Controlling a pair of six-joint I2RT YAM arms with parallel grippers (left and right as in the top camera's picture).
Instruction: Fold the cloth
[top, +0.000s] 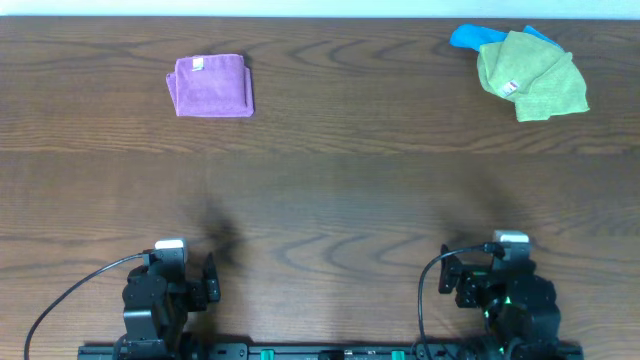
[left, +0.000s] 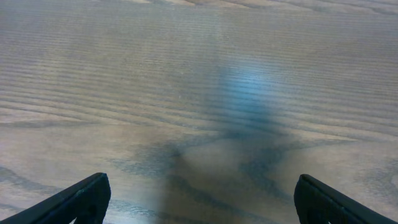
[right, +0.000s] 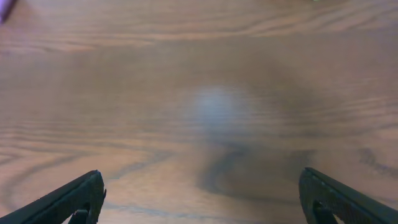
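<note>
Both the left gripper (left: 202, 190) and the right gripper (right: 200, 183) had jaws wide open and held nothing. The cloth (top: 210, 86) lay folded on the table (top: 320, 190), far from them.

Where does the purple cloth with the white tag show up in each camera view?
Overhead: the purple cloth lies in the upper left of the picture, on the table.
Left wrist: not in it.
Right wrist: a blurred purple sliver at the top-left corner, probably its edge.
Shared landmark: the dark wood grain of the table.
</note>
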